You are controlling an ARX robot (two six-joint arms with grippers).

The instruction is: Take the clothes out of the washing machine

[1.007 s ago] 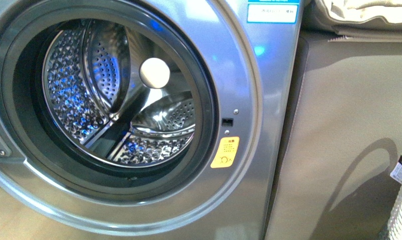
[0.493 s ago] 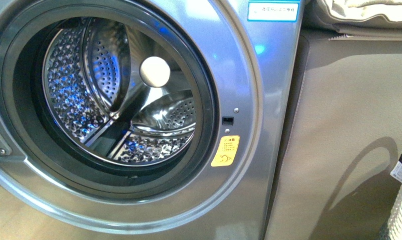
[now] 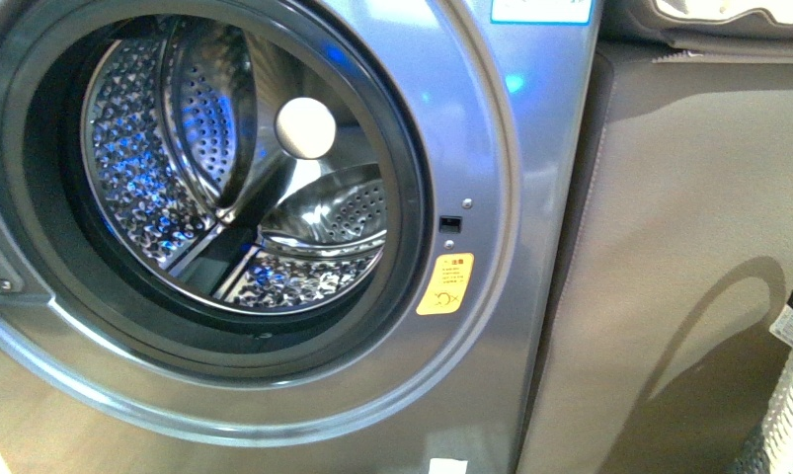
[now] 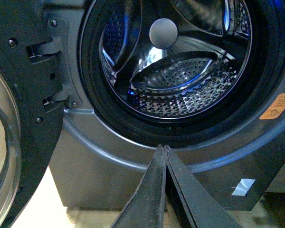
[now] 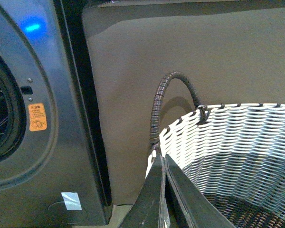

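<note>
The grey washing machine [image 3: 491, 178] fills the front view with its porthole open. Its perforated steel drum [image 3: 175, 168] and black rubber seal [image 3: 412, 188] show, with an orange-yellow sticker [image 3: 444, 283] beside the opening. No dark clothes show in the drum in any view. In the left wrist view my left gripper [image 4: 164, 148] is shut and empty, pointing at the machine's front [image 4: 85, 156] just below the seal. The drum [image 4: 180, 85] shows bare steel there. In the right wrist view my right gripper [image 5: 162, 156] is shut and empty at the rim of the woven basket [image 5: 237, 142].
The open door [image 4: 14, 109] hangs at the machine's hinge side in the left wrist view. A grey-brown panel [image 3: 688, 217] stands right of the machine. The basket's dark handle [image 5: 168, 97] arches above its rim; its edge shows in the front view [image 3: 792, 405].
The front view has shifted a little: the machine and sticker sit slightly higher in the picture, and a white label shows at the machine's bottom edge. Nothing else has changed.
</note>
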